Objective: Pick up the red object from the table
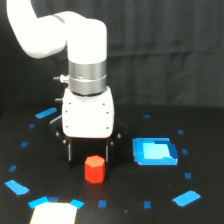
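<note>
Gripper (90,154) fingers apart, straddling just behind the red object (94,169) on the table (125,200). Judged: shift nearer, centre over block, then close squarely on flat faces.

A blue rectangle (155,152), small blue marks (186,198) and perhaps a white patch (54,213).

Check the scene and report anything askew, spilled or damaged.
Nothing stands out. The red object stands upright on the table, just in front of the open gripper fingers. The blue rectangle lies flat, undisturbed.
</note>
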Controlling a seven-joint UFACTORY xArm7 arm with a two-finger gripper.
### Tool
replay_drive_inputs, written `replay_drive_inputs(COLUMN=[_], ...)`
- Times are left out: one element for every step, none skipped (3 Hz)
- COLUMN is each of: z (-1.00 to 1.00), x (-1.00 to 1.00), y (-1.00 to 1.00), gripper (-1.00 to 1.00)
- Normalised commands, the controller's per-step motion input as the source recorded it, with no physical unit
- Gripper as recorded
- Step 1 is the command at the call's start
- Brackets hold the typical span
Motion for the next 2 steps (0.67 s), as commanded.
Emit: replay_drive_inputs(z=[-0.57,0.03], x=[-0.08,0.00], y=[-0.50,-0.30], gripper=[0.46,-0.27])
